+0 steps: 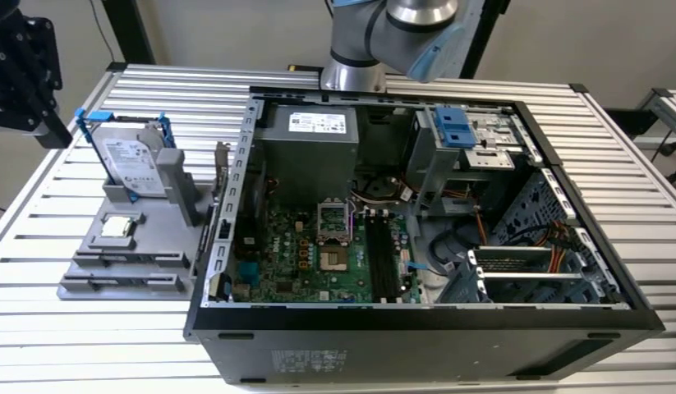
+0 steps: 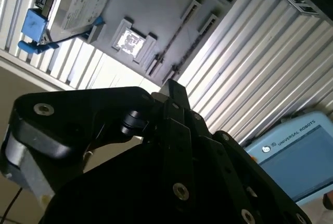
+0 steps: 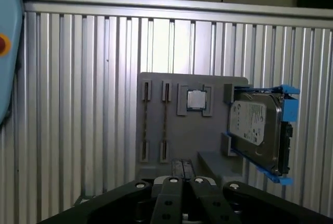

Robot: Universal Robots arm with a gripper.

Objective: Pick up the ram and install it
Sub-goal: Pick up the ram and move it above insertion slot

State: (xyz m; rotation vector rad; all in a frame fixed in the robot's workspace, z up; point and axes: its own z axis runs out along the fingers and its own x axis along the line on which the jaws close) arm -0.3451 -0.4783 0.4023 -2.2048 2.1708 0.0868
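Ram stands on edge in a slot of the grey holder, out beyond the pincer, whose fingers are pressed together on nothing, with the hard drive farther to one side.

Hard drive stands on tray beside computer case.

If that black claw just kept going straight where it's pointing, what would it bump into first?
Most likely the grey parts holder, at its near edge between the narrow slots and the hard drive. The gripper aims that way, though depth is hard to judge.
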